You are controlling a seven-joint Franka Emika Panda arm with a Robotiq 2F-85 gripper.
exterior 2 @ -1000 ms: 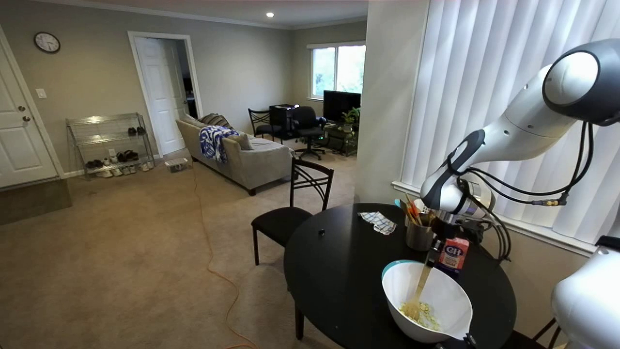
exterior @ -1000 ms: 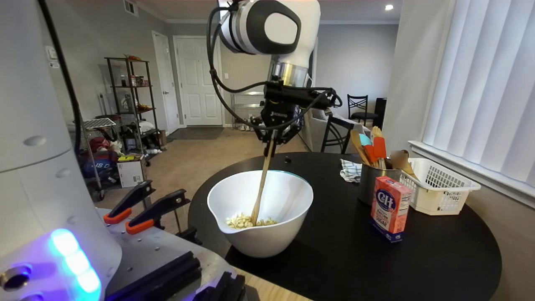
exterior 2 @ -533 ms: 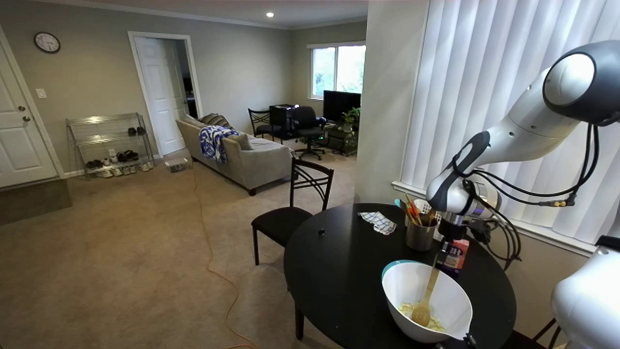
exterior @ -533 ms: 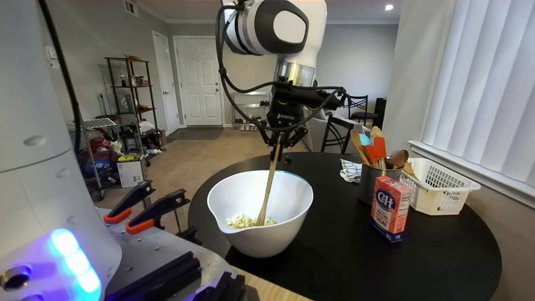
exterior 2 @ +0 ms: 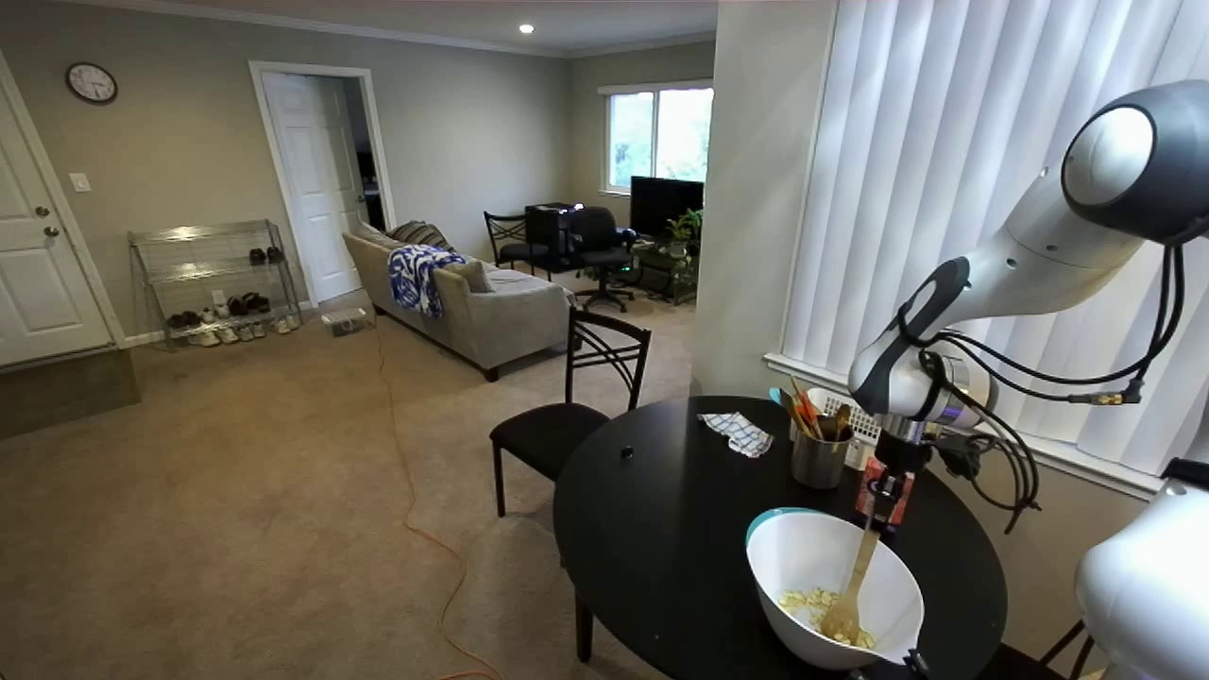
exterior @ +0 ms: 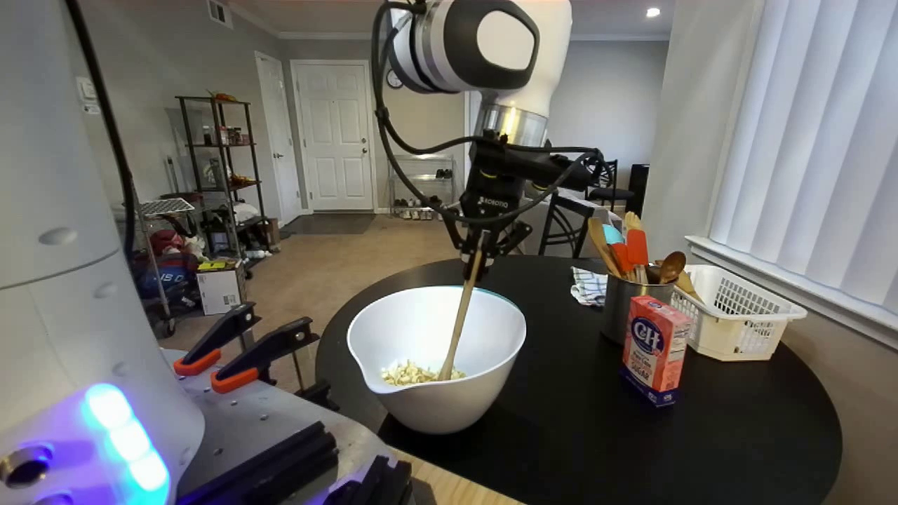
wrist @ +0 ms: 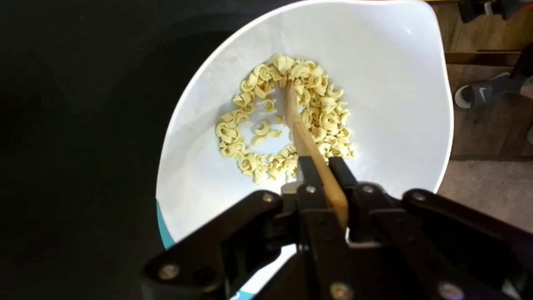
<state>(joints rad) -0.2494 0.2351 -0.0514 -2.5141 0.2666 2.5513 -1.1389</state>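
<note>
The spoon (exterior: 461, 315) has shifted across the bowl (exterior: 449, 407), clamped in the "ROBOTIQ" gripper (exterior: 478, 269); a box (exterior: 654, 351) reads "C&H".

Tilted wooden spoon (wrist: 308, 146) in white bowl (wrist: 395, 104)

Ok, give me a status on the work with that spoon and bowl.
Looks done: the pasta is in the bowl and the spoon reaches down into it.
In hand: the fingers are closed on the spoon's handle, its lower end among the pasta.
Probably left: some mixing, as the pasta lies in an uneven ring, and lifting out the spoon, whose end is inside the bowl.
</note>
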